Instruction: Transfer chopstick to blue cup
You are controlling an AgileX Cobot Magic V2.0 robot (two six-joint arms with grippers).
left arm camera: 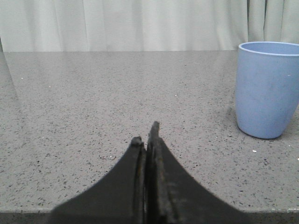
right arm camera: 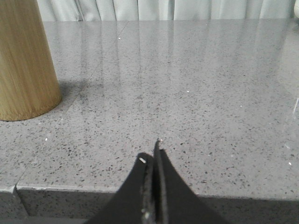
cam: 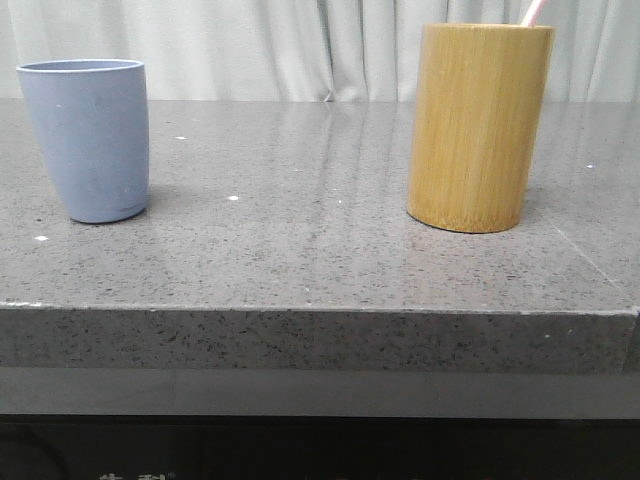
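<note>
Front view gives us the grey speckled stone table first, spanning the whole width with pale curtains hanging behind it. On its right side we see the tall tan bamboo holder, standing upright. The blue cup stands upright on the left, well apart from the holder, shorter than it and tapering toward its base. The chopstick sits inside the bamboo holder; we can make out just its pale pink tip leaning out over the rim toward the right, cut off by the frame's edge.

From the left wrist camera we see the left gripper low over the near edge of the table, its two dark fingers pressed together with no gap between them and nothing clamped in them. The blue cup stands near it, untouched.

From the right wrist camera we see the right gripper likewise clenched on nothing, its fingertips meeting above the table's front edge. The bamboo holder stands apart from it.
</note>
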